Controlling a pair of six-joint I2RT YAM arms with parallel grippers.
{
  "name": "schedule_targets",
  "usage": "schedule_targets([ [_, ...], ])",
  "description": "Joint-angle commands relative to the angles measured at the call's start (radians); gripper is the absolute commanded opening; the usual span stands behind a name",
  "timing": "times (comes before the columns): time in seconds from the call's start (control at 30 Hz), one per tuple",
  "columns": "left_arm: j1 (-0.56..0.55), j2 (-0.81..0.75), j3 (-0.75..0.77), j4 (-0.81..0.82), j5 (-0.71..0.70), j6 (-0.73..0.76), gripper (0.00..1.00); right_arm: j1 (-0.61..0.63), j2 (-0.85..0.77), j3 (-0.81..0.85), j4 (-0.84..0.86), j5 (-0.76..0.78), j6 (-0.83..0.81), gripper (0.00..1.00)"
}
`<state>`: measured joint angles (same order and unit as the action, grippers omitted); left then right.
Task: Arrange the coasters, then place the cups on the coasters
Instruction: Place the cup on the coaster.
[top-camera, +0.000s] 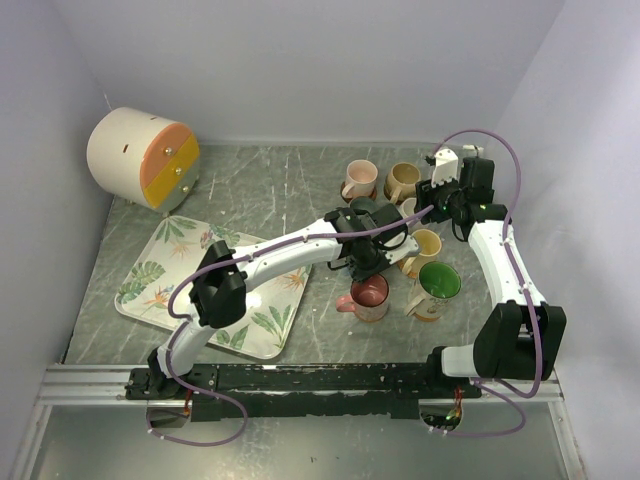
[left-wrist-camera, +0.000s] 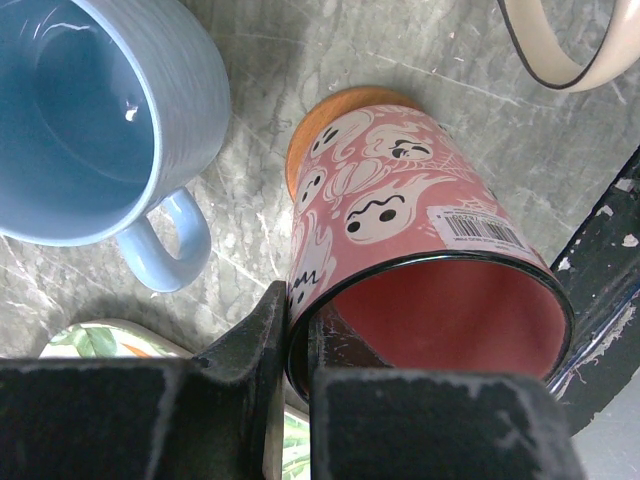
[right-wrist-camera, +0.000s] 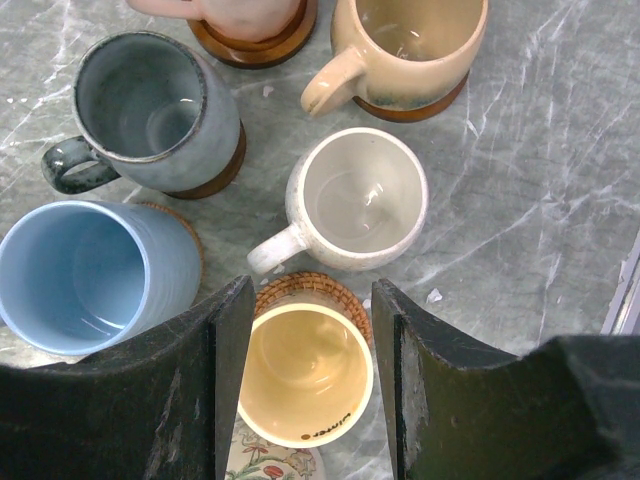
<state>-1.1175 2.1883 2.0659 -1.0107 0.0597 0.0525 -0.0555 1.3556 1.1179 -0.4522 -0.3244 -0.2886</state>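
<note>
Pinching the rim of the red cup (left-wrist-camera: 400, 200), the left fingers (left-wrist-camera: 297, 320) are closed on it, one inside the wall and one outside. The hold lets the cup hang below them with its base over an orange coaster (left-wrist-camera: 325, 110) just ahead of the fingertips. Whether the base is fully seated cannot be told. A blue cup (left-wrist-camera: 70, 110) stands just left of these fingers on the table (left-wrist-camera: 480, 90).

The right fingers (right-wrist-camera: 310, 290) stand apart, one on each side of the yellow cup (right-wrist-camera: 305, 375), which sits on a woven coaster (right-wrist-camera: 335, 287). No contact with its wall shows, so they look poised over it rather than gripping. Ahead of them the grey cup (right-wrist-camera: 150, 105), tan cup (right-wrist-camera: 410, 40) and pink cup (right-wrist-camera: 250, 15) each rest on a brown disc, apparently the finished part of the layout. No disc shows under the cream cup (right-wrist-camera: 355, 195) just beyond the fingertips.

White ghosts and pumpkins cover the red cup, and a white barcode sticker sits near its rim, its digits too small to read. Small dark lettering on the yellow cup's rim seems to read "winner".
</note>
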Motion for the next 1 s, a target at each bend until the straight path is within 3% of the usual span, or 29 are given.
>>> schedule_targets([
  [0.0,-0.006,-0.035,0.019,0.019,0.020,-0.002,0.07,-0.004,0.006,-0.013,0.011,0.001,-0.009,0.50],
  [0.97,-0.005,0.031,0.088,-0.007,0.022,0.001,0.11,-0.004,-0.003,-0.015,0.009,0.001,-0.012,0.51],
])
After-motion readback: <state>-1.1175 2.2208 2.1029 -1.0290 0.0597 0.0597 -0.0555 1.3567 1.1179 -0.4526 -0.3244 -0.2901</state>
